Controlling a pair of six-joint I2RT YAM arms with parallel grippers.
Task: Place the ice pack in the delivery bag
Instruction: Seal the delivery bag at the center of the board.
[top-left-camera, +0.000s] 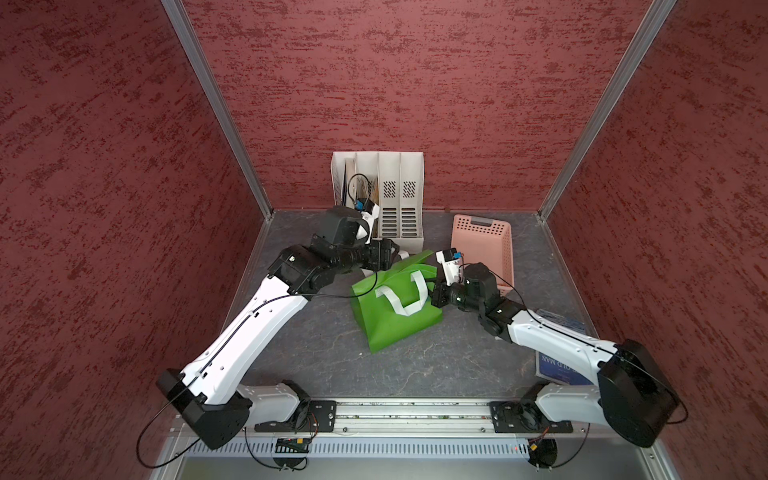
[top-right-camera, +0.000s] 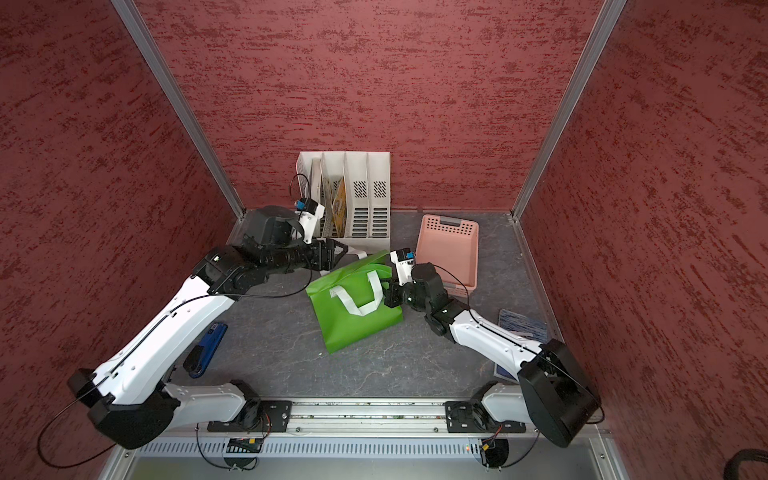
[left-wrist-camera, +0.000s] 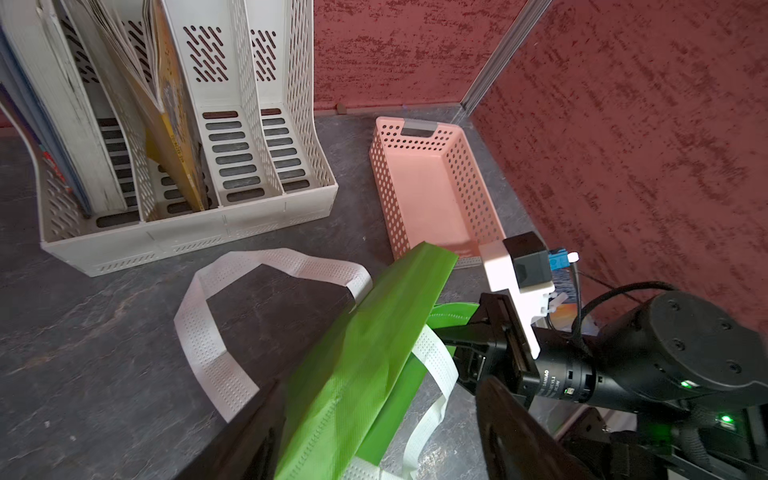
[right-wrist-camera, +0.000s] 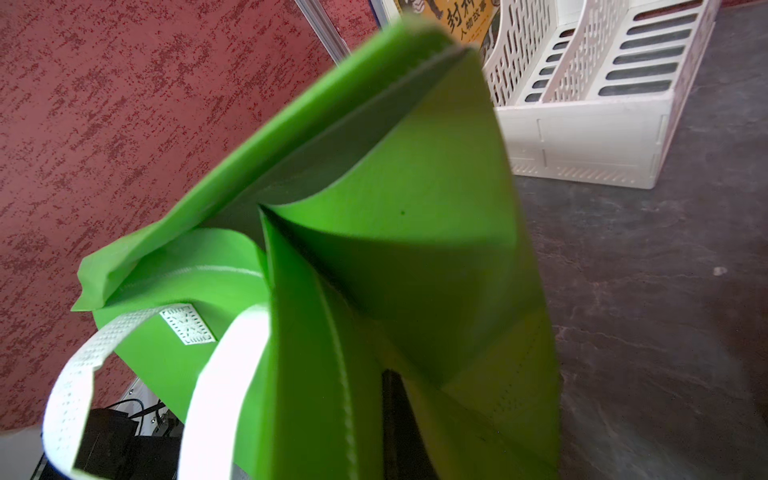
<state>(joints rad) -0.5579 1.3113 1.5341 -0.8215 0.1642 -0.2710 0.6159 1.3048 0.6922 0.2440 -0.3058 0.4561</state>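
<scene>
Nearest, by base rail: blue hand tool (top-right-camera: 209, 344) under L forearm; dark-blue book (top-left-camera: 555, 369) under R forearm. Just beyond book, flat blue striped pad (top-right-camera: 523, 325), partly hidden by R arm. Prob. the ice pack, cannot tell for sure; long axis unclear for same reason. Lies on R side, behind right gripper (top-left-camera: 432, 290), well apart from delivery bag (top-left-camera: 395, 322).

Mid-table: bag slumped, mouth pressed to narrow slit along upper edge; nothing visible inside, interior mostly hidden. R jaws clamped on bag rim on own side, by white handle (top-left-camera: 419, 286). Left gripper (top-right-camera: 341, 252) at far rim, jaws spread, bag edge between fingers (left-wrist-camera: 513, 432) w/o pinch, i.e. released.

Judgement: R arm nearer to pad but busy w/ bag; L free yet across bag from it. Prob. best to widen mouth first.

Farther: pink basket (top-left-camera: 473, 227), empty. Farthest: white file rack (top-left-camera: 401, 243), books in slots nearer L arm, other two bare.
</scene>
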